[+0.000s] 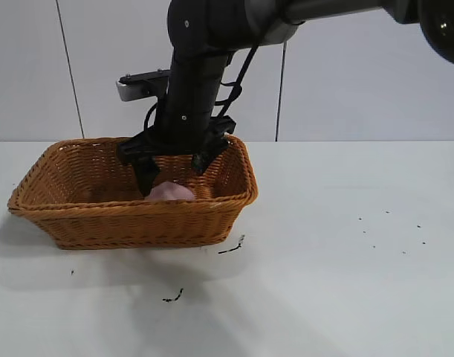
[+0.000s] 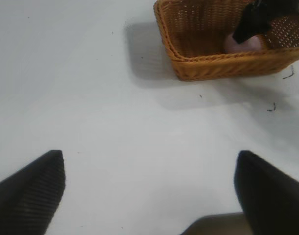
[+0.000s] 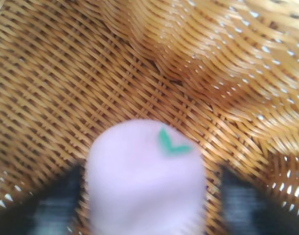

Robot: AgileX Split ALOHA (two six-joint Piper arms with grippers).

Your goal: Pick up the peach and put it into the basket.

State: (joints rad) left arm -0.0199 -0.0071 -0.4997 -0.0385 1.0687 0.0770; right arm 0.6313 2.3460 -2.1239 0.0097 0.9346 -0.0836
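Only the right wrist view shows the green leaf mark on the peach and the woven floor beneath it; the exterior view shows the basket whole, toward the worktop's left side; the right tool reaches down inside it, fingers spread wide with the peach lying between them (whether they touch it I cannot tell); the peach is pale pink, matte and rounded; the left tool hovers open over bare worktop, well apart from the basket.
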